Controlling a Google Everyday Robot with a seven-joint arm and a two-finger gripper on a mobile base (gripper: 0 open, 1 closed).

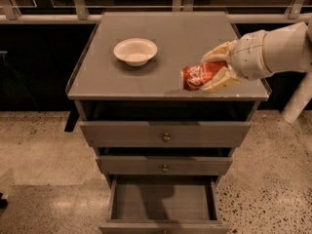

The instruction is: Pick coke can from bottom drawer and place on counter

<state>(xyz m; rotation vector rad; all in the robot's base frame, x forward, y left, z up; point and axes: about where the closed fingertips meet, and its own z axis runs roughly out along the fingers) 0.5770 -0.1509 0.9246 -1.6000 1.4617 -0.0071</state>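
**Can over the front right of the surface, clamped in the tool**

Camera view: the tool (214, 73) reaches in from 3 o'clock on its pale arm (278, 48) and is clenched on the coke can (194, 77), one tan finger above it and one below; the can lies on its side, one end pointing toward 9 o'clock, because a sideways reach grips it across the body. It sits over the surface (185, 38) at about 4 o'clock from the middle, close to the front edge; a dark shadow lies just beneath it, but whether it touches the top or hangs just above I cannot tell. The white bowl (135, 50) stands at 10 o'clock from the can, well apart, so it is not in the way of setting down. Below, the bottom drawer (163, 201) is pulled out at 6 o'clock with nothing showing in its grey tray (the can has plainly left it); the two knobbed drawers (165, 133) above it stand only slightly out.

My judgement: the pick is done and the placing is in hand; what remains is to lower the can and release it. Since it is on its side near the front edge, it could roll once let go; a spot farther toward 12 o'clock would be safer.
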